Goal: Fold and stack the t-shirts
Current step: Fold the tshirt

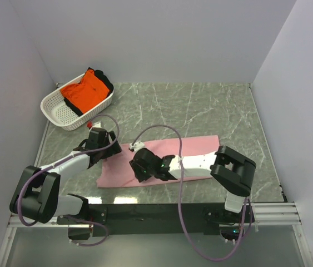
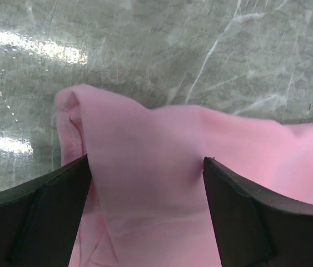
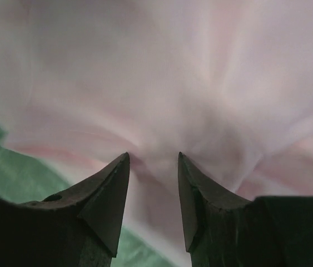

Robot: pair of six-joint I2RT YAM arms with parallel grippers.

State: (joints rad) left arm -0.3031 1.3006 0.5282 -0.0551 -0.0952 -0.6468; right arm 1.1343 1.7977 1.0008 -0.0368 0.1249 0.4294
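- Pink t-shirt (image 1: 195, 150) runs left to right, bare table (image 1: 200, 105) beyond its far edge.
- Left gripper (image 2: 145, 161) gapes astride its left end.
- Right gripper (image 3: 153, 158) is part open over bunched cloth.

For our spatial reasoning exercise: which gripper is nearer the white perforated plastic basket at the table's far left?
Left. The left gripper sits close to the near side of the white perforated plastic basket; the right gripper is farther off, mid-table on the light pink fabric t-shirt.

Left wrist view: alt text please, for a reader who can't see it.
Two black fingers of the left gripper stand wide apart, on either side of a raised fold at the edge of a pink t-shirt. Beyond the cloth lies a grey-green marbled table with bright streaks of glare.
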